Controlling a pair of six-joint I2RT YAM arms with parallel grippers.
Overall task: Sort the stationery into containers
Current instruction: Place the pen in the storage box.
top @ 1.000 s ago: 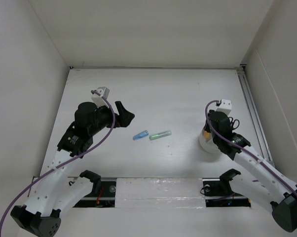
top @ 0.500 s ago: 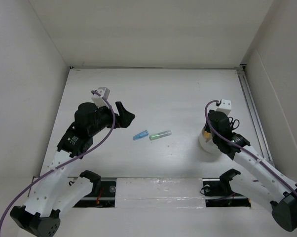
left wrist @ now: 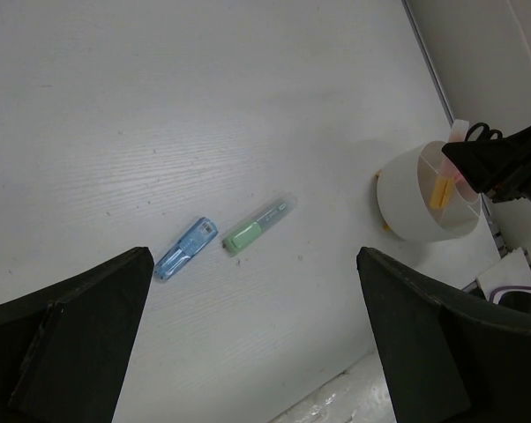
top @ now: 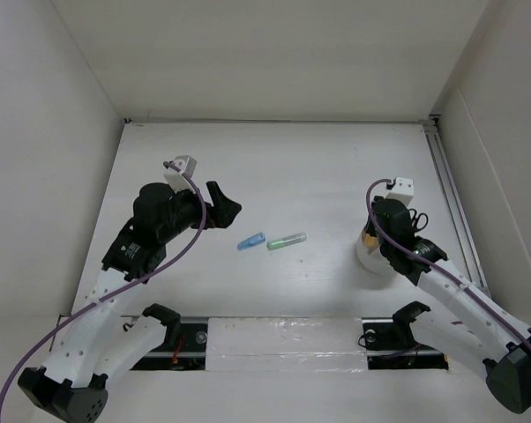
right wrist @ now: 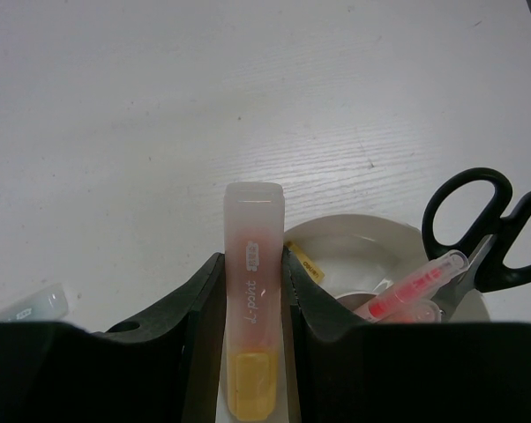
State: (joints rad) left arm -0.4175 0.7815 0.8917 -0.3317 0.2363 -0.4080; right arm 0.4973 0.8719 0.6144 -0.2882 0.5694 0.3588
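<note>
My right gripper [right wrist: 252, 291] is shut on an orange marker [right wrist: 252, 300] with a clear cap and holds it over the rim of the round white cup [right wrist: 354, 256]. The cup [top: 371, 256] stands at the right of the table and holds black-handled scissors [right wrist: 486, 225], a red pen [right wrist: 407, 291] and a yellow block [right wrist: 302, 256]. A blue marker [top: 250, 241] and a green marker [top: 287, 240] lie side by side mid-table; both also show in the left wrist view, blue [left wrist: 186, 248] and green [left wrist: 257, 227]. My left gripper [left wrist: 248, 352] is open and empty, above the table left of them.
White walls enclose the table on the left, back and right. A rail [top: 451, 194] runs along the right edge beside the cup. The arm bases and a taped strip [top: 283, 339] sit at the near edge.
</note>
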